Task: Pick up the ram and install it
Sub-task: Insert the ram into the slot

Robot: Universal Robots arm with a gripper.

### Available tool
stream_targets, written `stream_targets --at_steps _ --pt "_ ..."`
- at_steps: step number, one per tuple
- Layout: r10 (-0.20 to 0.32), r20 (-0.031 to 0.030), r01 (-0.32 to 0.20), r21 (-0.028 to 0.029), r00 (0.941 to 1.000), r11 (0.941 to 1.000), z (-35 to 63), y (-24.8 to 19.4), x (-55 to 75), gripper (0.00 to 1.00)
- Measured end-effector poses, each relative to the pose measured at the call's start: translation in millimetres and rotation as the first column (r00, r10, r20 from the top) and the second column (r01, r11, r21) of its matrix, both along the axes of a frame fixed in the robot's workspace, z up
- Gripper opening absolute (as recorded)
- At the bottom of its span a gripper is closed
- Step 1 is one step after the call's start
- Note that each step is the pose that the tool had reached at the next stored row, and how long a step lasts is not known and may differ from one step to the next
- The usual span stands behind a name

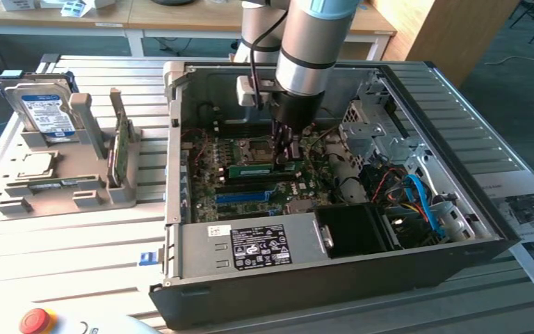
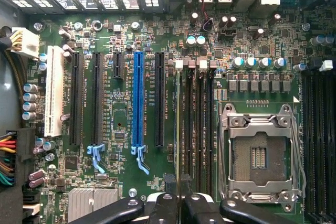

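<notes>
The open black metal computer case (image 1: 341, 278) sits nearest, its green motherboard (image 1: 219, 189) exposed. Down inside it, the black two-fingered gripper (image 1: 286, 154) pinches the ram (image 1: 259, 169), a long thin green circuit-board stick. It holds the stick edge-on over the black memory slots (image 2: 202, 124) beside the silver processor socket (image 2: 260, 156). The pick-up looks done. The stick lines up with a slot, but I cannot tell whether it is pressed home.

The case rests on a pale slatted metal table (image 1: 63, 243), with a red stop button (image 1: 36, 321) at the near edge. On the exterior view's left, a grey holder (image 1: 53, 195) carries a hard drive (image 1: 46, 111) and a taller green card (image 1: 119, 149). Wooden desks (image 1: 174, 17) stand beyond.
</notes>
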State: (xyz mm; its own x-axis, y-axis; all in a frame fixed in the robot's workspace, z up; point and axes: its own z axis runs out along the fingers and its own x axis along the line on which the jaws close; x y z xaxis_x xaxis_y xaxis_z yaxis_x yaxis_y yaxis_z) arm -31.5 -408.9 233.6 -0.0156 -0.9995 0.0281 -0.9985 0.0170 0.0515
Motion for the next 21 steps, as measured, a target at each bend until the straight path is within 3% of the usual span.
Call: stream_targets --at_steps 7,21 --pt "0.0 0.0 0.0 0.0001 1.0 1.0 -0.1 2.2 -3.7 0.12" --pt "0.0 0.0001 0.0 0.0009 1.0 1.0 -0.1 2.3 -5.5 0.12"
